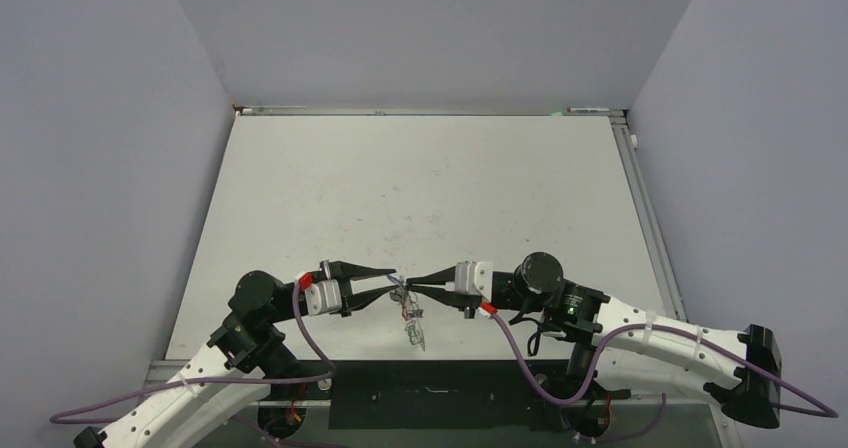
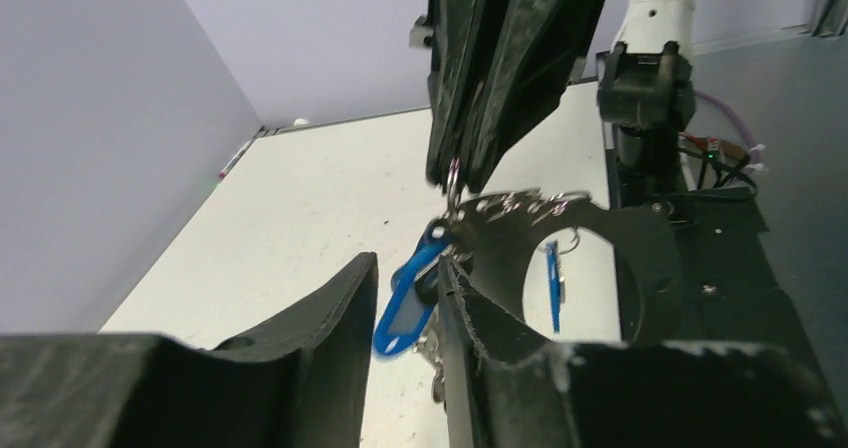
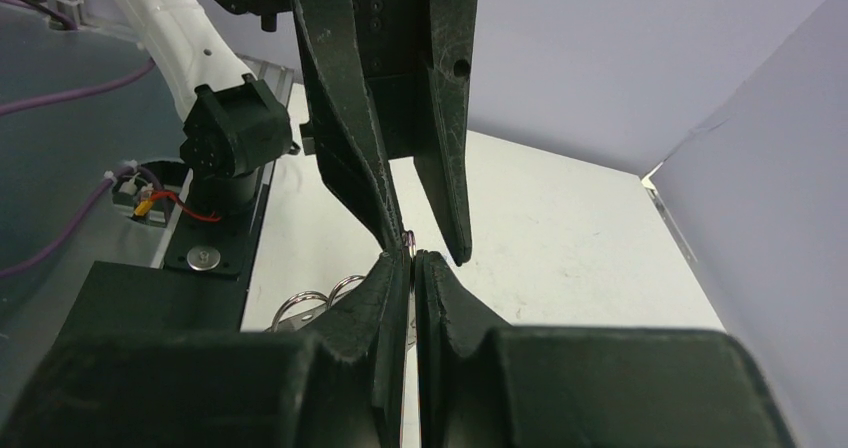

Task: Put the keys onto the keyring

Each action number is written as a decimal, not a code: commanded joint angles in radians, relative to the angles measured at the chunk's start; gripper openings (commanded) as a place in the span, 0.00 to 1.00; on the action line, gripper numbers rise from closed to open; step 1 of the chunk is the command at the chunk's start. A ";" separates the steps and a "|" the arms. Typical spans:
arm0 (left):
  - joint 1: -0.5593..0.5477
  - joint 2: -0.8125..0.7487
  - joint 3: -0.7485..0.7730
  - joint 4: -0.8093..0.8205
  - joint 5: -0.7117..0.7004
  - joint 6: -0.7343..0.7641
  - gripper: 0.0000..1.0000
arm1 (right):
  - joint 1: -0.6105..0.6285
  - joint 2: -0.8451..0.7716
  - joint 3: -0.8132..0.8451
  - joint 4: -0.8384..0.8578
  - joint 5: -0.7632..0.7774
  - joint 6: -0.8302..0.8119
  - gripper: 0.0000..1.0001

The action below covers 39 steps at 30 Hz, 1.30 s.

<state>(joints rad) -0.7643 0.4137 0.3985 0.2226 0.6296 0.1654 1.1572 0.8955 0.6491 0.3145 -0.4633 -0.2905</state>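
At the table's 6 o'clock, right gripper clenches the keyring aloft so left gripper, jaws ajar around a blue-tagged key, can thread it.

left tool facing right tool, keys seemingly between

A robotics lab cell: a white table boxed by plain walls, with two cabled robot arms bolted on.
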 commanded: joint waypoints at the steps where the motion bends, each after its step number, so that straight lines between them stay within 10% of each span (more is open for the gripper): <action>1: 0.003 0.000 0.027 -0.025 -0.096 0.029 0.30 | -0.026 -0.067 0.004 0.111 -0.053 0.024 0.05; 22: 0.003 0.049 -0.001 0.062 0.056 -0.069 0.47 | -0.067 -0.086 0.015 0.105 -0.087 0.024 0.05; 39: 0.002 0.118 0.016 0.074 0.096 -0.159 0.24 | -0.078 -0.042 0.021 0.153 -0.090 0.028 0.05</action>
<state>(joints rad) -0.7643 0.5209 0.3985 0.2451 0.7017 0.0334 1.0874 0.8474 0.6453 0.3485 -0.5259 -0.2745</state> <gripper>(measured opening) 0.266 0.061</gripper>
